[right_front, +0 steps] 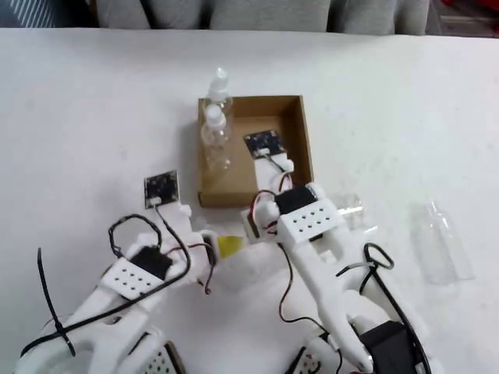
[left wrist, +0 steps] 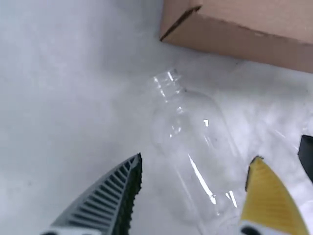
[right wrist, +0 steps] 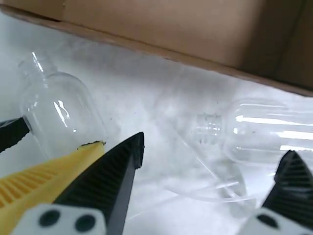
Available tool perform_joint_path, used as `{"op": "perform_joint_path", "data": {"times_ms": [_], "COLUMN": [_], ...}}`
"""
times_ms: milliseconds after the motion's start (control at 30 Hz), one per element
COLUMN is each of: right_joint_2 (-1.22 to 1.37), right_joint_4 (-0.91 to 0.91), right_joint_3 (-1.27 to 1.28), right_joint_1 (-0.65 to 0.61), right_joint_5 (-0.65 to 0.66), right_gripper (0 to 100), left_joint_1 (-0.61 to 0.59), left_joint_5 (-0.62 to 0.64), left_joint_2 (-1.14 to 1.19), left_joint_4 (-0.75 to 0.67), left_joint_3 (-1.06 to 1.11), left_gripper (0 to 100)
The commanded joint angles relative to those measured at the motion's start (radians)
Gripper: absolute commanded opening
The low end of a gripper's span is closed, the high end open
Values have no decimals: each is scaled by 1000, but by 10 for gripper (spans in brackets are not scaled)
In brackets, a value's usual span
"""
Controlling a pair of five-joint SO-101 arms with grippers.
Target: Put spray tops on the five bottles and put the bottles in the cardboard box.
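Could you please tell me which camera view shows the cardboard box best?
The high view: it looks down into the cardboard box, showing its open top, all four walls and the floor inside. The left wrist view catches one outer corner of it, and the right wrist view a stretch of its outer wall.

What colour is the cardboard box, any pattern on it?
Plain brown, no pattern: the cardboard box shows best in the high view.

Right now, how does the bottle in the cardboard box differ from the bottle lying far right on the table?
The boxed bottle carries a white spray top; the far-right bottle shows none. The boxed bottle sits inside the cardboard box; the far-right bottle lies on the table. Both are clear plastic.
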Motion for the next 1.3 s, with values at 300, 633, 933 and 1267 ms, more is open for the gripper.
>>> {"op": "perform_joint_path", "data": {"times_ms": [300,633,933,1267], "right_joint_2": [-10,-10,-10,-10], "right_joint_4": [12,12,12,12], "right_joint_3": [-31,-31,-31,-31], "right_joint_1": [51,51,51,51], "right_joint_5": [12,14,14,14], "right_gripper": [379,379,379,379], "left_joint_1": [2,-85,-211,-334], "left_joint_5": [5,5,-97,-238], "left_joint_2": [25,25,21,27], "left_joint_4": [-2,-2,0,34], "left_joint_3": [-2,6,9,21], "left_gripper": [320,92,50,50]}}
